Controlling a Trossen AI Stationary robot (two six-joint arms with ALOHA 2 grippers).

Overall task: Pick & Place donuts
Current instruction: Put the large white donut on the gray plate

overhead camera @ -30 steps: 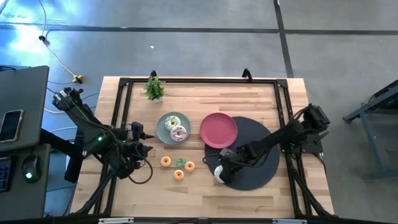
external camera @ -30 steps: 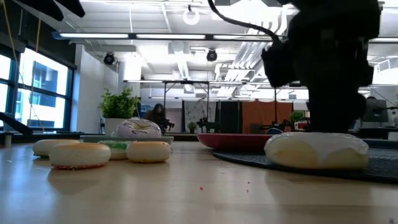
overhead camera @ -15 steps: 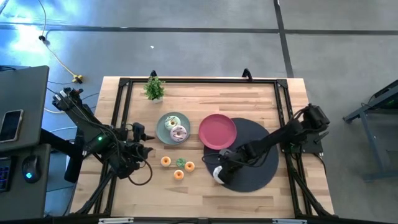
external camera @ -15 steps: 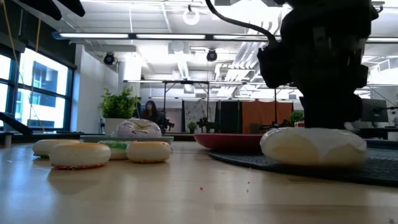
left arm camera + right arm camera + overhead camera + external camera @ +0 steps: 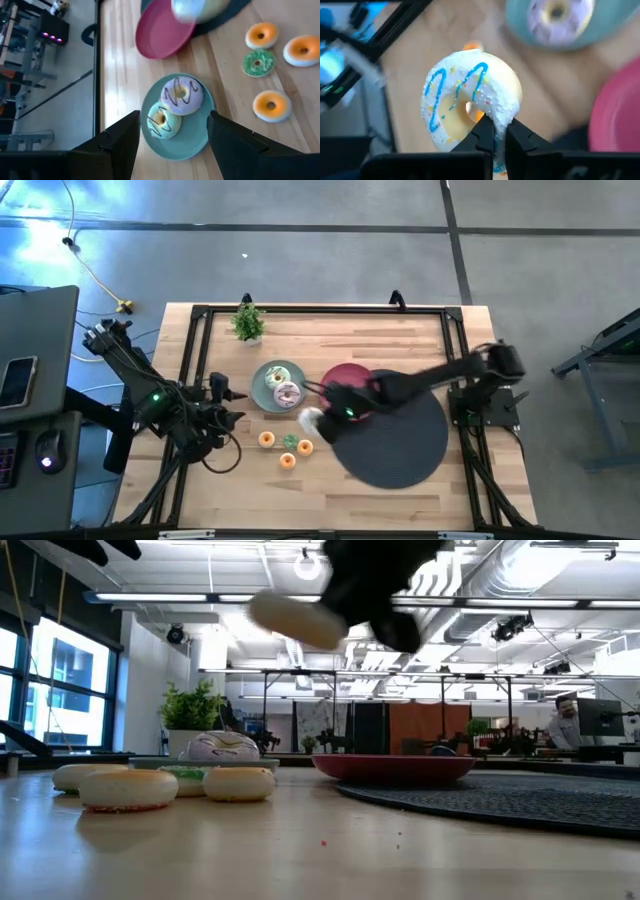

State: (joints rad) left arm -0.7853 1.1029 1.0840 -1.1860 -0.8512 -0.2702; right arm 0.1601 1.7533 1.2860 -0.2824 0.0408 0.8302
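Observation:
A white donut (image 5: 470, 100) with blue icing lines hangs in the air, my right gripper (image 5: 497, 131) shut on it. In the high view this white donut (image 5: 310, 418) is over bare wood between the grey-green plate (image 5: 262, 392) and the small donuts (image 5: 290, 442). A pale green donut (image 5: 162, 121) and a pink donut (image 5: 181, 95) lie flat on that plate. The pink plate (image 5: 345, 380) rests partly on the black mat (image 5: 400, 445). My left gripper (image 5: 228, 402) waits open left of the grey-green plate. My right gripper pinches the white donut's ring wall (image 5: 496, 119) between its two fingers, one finger (image 5: 482, 131) at the hole and the other (image 5: 517, 131) on the outer rim. The arm reaches in from the table's right. The donut (image 5: 295, 620) is lifted clear, tilted.
Three small orange donuts (image 5: 261, 35) and a small green one (image 5: 257, 62) lie on the wood near the plates. A potted plant (image 5: 247, 322) stands at the far left. A black frame (image 5: 190, 380) runs along the table's edges.
My right gripper has taken hold of the white donut at the mat's near left edge, lifted it clear and carried it up and toward the table's left, past the pink plate. The donut, flat on the mat before, now hangs tilted in the air.

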